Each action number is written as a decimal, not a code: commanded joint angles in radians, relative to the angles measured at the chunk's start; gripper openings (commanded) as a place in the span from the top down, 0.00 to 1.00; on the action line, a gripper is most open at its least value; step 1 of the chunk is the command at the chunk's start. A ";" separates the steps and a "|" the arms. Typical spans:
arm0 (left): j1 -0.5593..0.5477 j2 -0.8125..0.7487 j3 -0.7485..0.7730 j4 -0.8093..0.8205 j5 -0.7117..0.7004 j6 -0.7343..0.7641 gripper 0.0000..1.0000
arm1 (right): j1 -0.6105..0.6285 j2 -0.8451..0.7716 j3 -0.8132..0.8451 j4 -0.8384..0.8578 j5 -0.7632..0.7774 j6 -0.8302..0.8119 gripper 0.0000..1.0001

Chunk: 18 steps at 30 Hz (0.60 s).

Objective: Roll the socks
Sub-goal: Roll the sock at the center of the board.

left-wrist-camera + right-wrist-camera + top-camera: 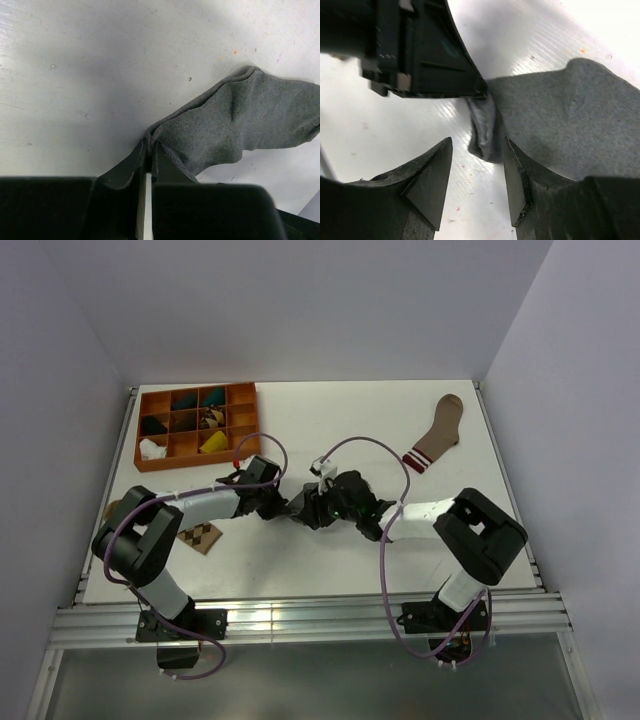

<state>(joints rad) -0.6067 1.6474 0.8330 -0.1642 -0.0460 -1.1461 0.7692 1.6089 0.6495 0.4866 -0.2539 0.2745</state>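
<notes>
A grey sock (240, 130) lies flat on the white table. My left gripper (149, 144) is shut on the sock's edge, pinching a fold of the fabric at its corner. From the right wrist view, the same grey sock (570, 120) spreads to the right, and its bunched corner hangs below the left gripper's fingers (435, 60). My right gripper (476, 141) stands open, its fingertips on either side of that bunched corner and not closed on it. From above, both grippers (290, 508) (322, 506) meet at the table's middle and hide the sock.
An orange compartment tray (197, 455) at the back left holds several rolled bundles, among them a black one (152, 425) and a white one (150, 448). A brown sock with a striped cuff (440, 432) lies at the back right. A diamond-patterned sock (205, 537) lies under the left arm.
</notes>
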 commanded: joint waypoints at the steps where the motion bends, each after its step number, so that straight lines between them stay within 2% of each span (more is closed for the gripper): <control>1: -0.007 0.011 0.034 -0.049 0.000 0.028 1.00 | 0.045 0.011 -0.010 0.046 0.113 -0.098 0.47; 9: -0.007 0.026 0.055 -0.067 0.018 0.026 1.00 | 0.134 -0.004 -0.002 0.046 0.220 -0.213 0.47; 18: -0.007 0.023 0.067 -0.084 0.012 0.020 1.00 | 0.200 0.081 0.047 0.012 0.337 -0.264 0.48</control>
<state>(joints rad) -0.6067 1.6653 0.8711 -0.2203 -0.0380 -1.1378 0.9474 1.6562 0.6548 0.4908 0.0074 0.0528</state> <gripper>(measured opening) 0.089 0.525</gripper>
